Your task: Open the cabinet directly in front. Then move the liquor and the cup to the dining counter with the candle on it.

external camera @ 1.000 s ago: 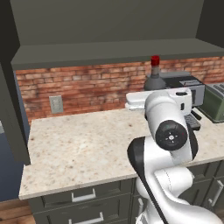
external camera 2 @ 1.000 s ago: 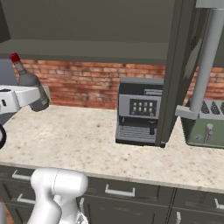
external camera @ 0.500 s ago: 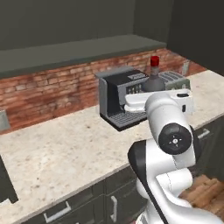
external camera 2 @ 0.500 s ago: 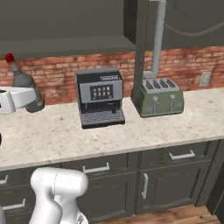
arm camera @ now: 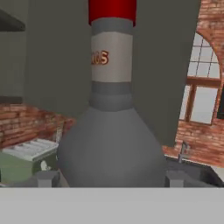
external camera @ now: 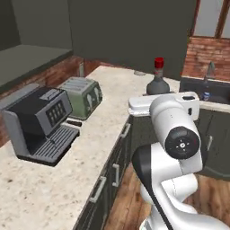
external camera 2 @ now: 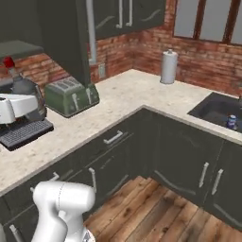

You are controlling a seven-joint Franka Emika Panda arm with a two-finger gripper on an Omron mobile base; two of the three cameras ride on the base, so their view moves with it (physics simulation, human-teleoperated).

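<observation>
Liquor (arm camera: 111,144) sits upright between our two finger tips (arm camera: 47,178), its wide grey body filling the gap from one tip to the other in the hand view, so our gripper (arm camera: 109,179) is clamped around the bottle's broad base with the jaws spread wide. Its red cap and the pale label band on the narrow neck rise above the hand. In the left base view we see the bottle (external camera: 157,80) standing up just beyond the white hand, above the worktop's near right edge, and in the right base view it (external camera 2: 19,82) shows at the far left, over the white hand, clear of the surface.

Behind and to the left of the bottle, on the beige speckled worktop (external camera: 58,179), we see a green toaster (external camera: 82,96) and nearer to us a dark coffee machine (external camera: 40,125), the two standing side by side and apart. The toaster (external camera 2: 71,96) rests under the dark upper cabinet (external camera 2: 61,33). Further right along the brick wall a paper towel roll (external camera 2: 168,67) stands upright, and past it a dark sink (external camera 2: 220,111) is let into the counter. Dark drawers (external camera 2: 113,156) with short silver handles run below the worktop, above a wooden floor (external camera 2: 156,212).
</observation>
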